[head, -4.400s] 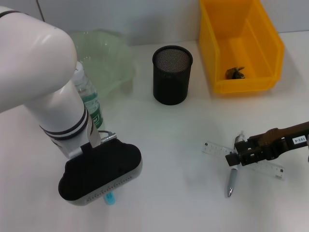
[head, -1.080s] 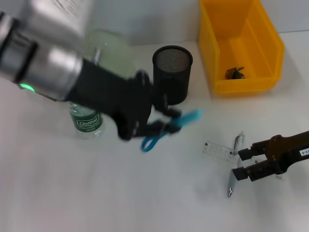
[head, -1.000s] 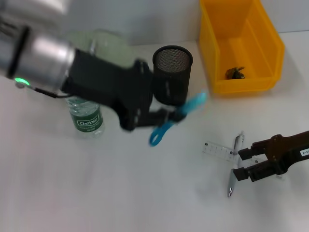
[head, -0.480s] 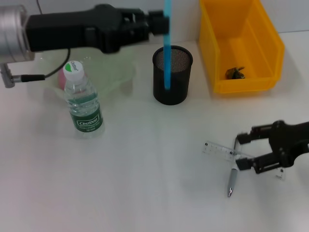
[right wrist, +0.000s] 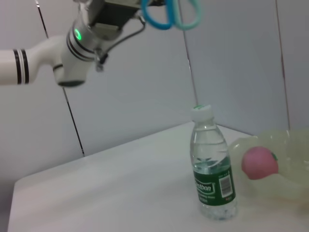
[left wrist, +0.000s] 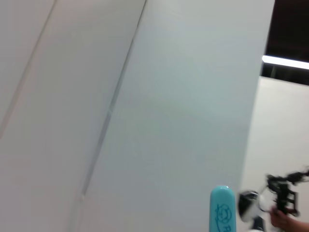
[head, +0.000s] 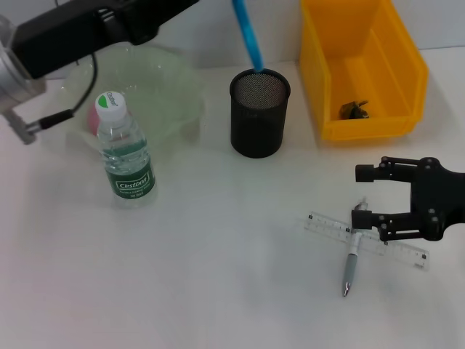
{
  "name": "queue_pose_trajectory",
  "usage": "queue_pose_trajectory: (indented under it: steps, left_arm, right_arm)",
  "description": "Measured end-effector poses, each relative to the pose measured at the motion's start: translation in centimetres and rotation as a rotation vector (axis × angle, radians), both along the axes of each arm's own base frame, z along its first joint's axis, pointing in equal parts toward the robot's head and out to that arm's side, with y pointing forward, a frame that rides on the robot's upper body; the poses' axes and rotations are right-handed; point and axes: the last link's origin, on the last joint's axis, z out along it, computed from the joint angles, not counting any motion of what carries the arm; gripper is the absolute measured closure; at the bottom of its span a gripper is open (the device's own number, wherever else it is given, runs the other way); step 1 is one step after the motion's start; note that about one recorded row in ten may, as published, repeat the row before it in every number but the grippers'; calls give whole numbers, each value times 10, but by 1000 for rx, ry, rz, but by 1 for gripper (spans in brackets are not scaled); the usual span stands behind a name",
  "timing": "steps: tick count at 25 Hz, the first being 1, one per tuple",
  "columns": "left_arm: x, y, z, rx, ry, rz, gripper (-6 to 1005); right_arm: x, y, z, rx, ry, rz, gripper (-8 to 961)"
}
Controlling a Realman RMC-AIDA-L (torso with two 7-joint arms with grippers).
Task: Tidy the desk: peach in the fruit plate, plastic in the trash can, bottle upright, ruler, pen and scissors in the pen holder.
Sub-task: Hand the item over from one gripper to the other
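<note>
My left gripper [right wrist: 145, 6] is shut on the blue scissors [head: 247, 33] and holds them tilted above the black mesh pen holder [head: 259, 113], with their lower end well above its rim. The scissors also show in the left wrist view [left wrist: 222, 210] and the right wrist view [right wrist: 171, 13]. My right gripper [head: 367, 195] is open over the clear ruler [head: 392, 247] and the top of the grey pen [head: 350, 265], which lie crossed on the table. The bottle [head: 125, 156] stands upright. The pink peach [head: 96, 116] lies in the green plate [head: 167, 80].
A yellow bin [head: 363, 65] at the back right holds a dark scrap of plastic [head: 354, 109]. The bottle [right wrist: 212, 169] and the peach [right wrist: 259, 162] also show in the right wrist view.
My left arm carried the scissors up from the table to above the pen holder, and they now tilt. My right gripper turned and rose over the ruler and pen.
</note>
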Motion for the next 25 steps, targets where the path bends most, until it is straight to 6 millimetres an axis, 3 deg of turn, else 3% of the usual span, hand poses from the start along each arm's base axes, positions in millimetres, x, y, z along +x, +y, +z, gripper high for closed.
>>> queue_pose_trajectory:
  steps: [12,25]
  left_arm:
    - [5,-10,-61,286,-68,114,794]
    - [-11,-25,-95,513,-64,318,794]
  right_arm:
    - [-2,6,10,85,18,35,242]
    - [-1,3,0,302,68,83,245]
